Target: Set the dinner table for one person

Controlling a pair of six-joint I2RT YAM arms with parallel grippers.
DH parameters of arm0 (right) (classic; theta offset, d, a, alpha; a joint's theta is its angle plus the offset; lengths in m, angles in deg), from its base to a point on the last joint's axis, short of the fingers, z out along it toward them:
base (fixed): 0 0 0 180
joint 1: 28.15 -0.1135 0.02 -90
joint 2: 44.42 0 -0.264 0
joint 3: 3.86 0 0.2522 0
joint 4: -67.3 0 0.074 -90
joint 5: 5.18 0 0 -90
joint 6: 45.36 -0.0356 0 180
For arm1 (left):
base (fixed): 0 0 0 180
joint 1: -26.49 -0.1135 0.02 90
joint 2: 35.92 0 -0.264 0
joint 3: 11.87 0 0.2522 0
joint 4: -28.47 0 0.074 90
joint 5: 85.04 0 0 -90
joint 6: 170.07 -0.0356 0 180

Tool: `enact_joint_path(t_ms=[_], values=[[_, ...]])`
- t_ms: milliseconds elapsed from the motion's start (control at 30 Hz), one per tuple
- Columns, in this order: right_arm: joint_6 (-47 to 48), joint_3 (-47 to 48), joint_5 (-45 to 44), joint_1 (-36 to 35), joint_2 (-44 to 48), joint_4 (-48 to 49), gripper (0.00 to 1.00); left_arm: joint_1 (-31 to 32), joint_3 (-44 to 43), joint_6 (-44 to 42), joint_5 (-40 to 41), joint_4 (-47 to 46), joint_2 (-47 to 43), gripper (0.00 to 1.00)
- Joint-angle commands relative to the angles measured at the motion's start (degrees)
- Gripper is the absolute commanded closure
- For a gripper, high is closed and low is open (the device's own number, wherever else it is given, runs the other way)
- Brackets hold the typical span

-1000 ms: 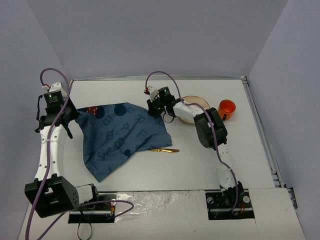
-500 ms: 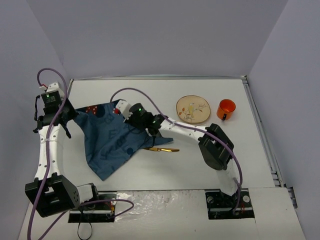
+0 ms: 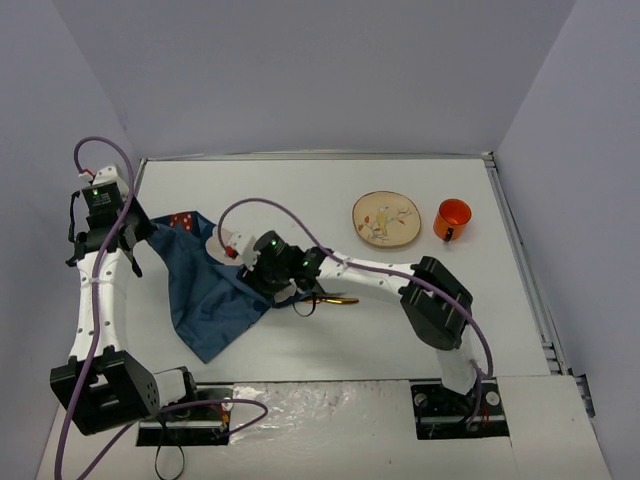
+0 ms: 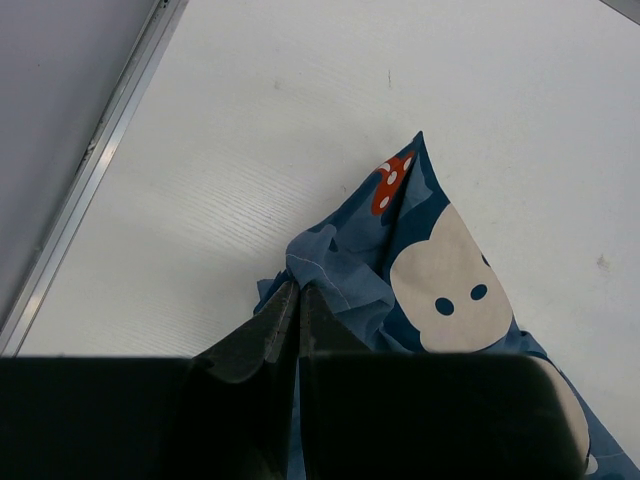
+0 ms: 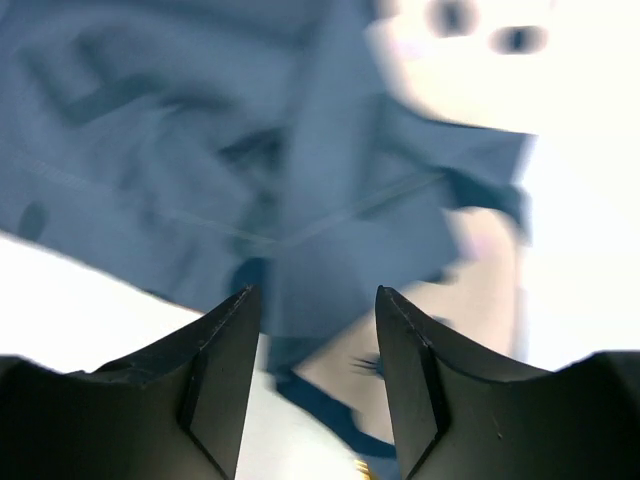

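The left claw (image 4: 298, 290) is pinched shut on a corner of the dark blue placemat (image 4: 420, 270), holding that end up above the white table (image 3: 400, 340), which spans the whole workspace under everything. The right claw (image 5: 315, 295) hangs over the cloth's rumpled, folded-over middle, jaws partly apart with nothing gripped, likely placed for a fresh hold. Plate (image 3: 386, 219) and orange cup (image 3: 453, 218) sit well to the right, a gold utensil (image 3: 335, 299) just beside that claw.

No legible words, labels, brands or numbers anywhere. Only dark letter-like marks on the blue cloth (image 5: 150, 150) toward the left edge of the bench (image 3: 350, 345) — too blurred to read.
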Motion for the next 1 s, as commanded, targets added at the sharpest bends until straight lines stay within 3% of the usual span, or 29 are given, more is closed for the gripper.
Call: enact_joint_path(t_ms=[0, 200, 633, 967], values=[[-7.7, 4.0, 4.3, 7.8, 5.6, 1.9, 0.52, -0.3, -0.4, 0.8, 0.0, -2.4, -1.2, 1.00], [-11.4, 7.0, 8.3, 11.4, -1.9, 2.7, 0.47, -0.3, -0.5, 0.9, 0.0, -2.4, -1.0, 1.00], [-10.1, 10.2, 16.1, 12.8, -10.7, 6.0, 0.48, -0.3, -0.5, 1.0, -0.2, -2.3, -0.6, 1.00], [-10.3, 7.8, 16.5, 12.7, -9.7, 8.7, 0.49, -0.3, -0.7, 1.0, -0.3, -2.1, -0.3, 1.00]])
